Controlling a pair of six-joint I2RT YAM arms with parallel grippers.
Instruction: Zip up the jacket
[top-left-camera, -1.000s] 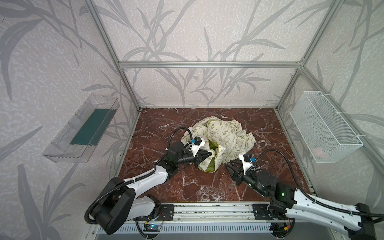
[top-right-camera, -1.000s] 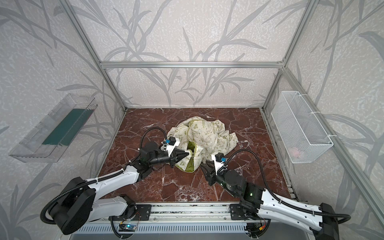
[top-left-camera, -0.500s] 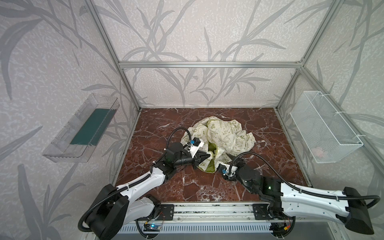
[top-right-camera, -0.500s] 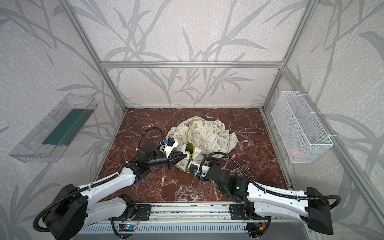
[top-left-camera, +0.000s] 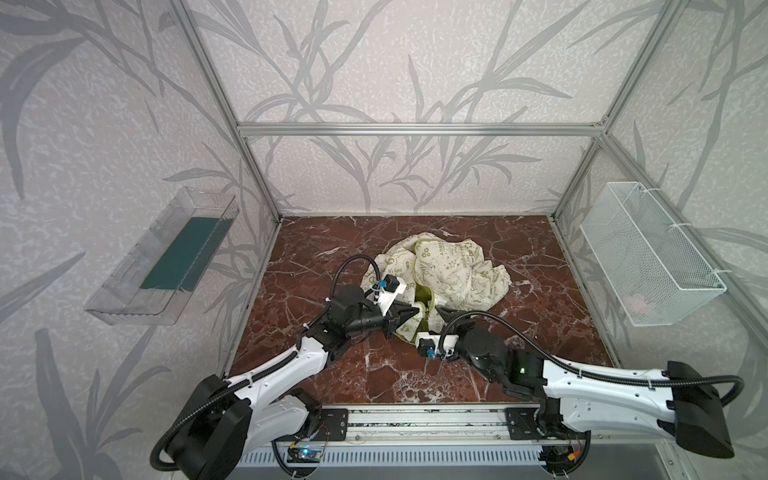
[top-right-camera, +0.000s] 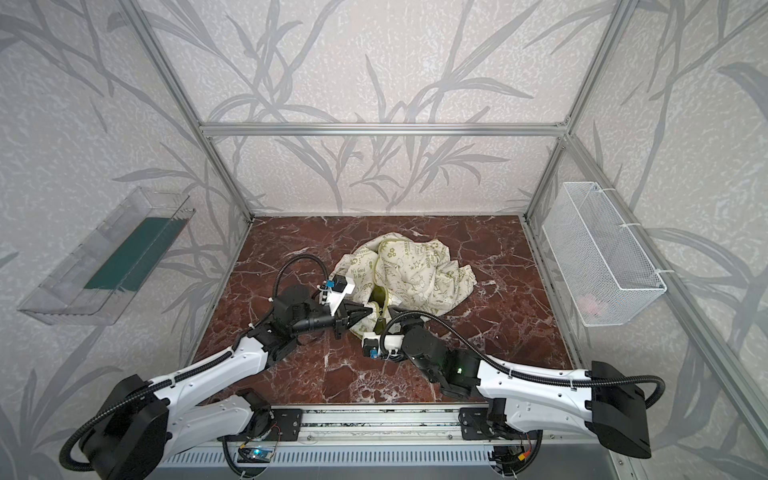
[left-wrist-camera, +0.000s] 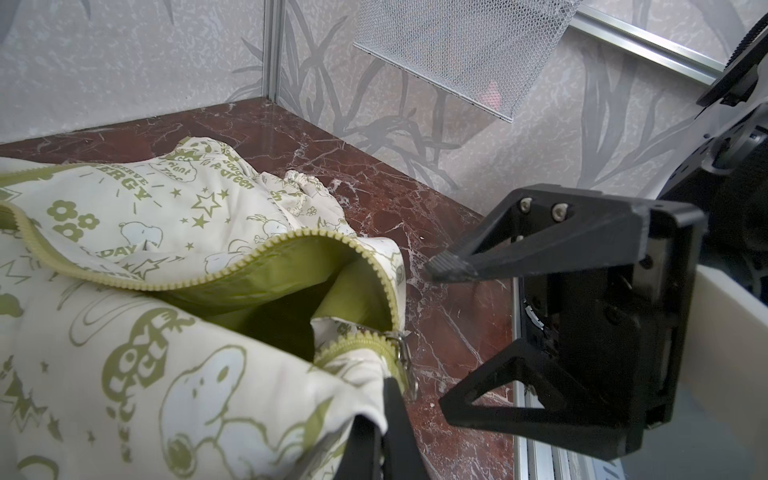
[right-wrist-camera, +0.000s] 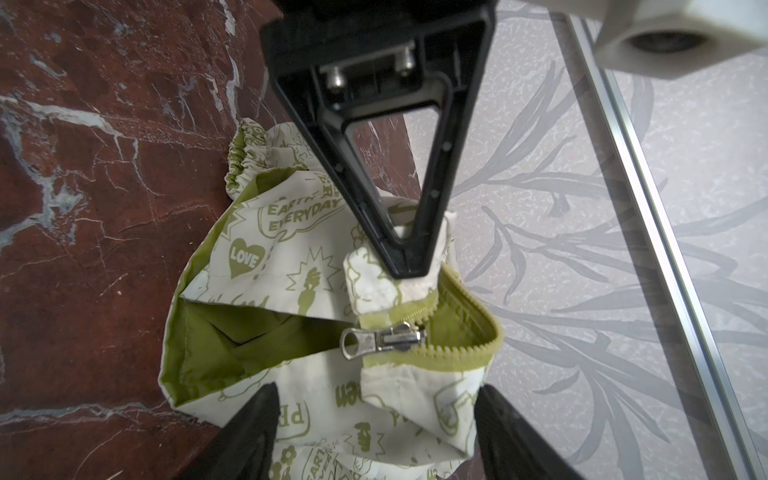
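Marble tabletop; rumpled cotton jacket.

- We see a red-brown marble tabletop with white veins.
- On it lies the jacket, crumpled near the middle, cream with olive print.

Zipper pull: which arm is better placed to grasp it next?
The right. Its open fingers face the zipper pull, which lies free before them. The left gripper is shut on the jacket hem beside the zipper.
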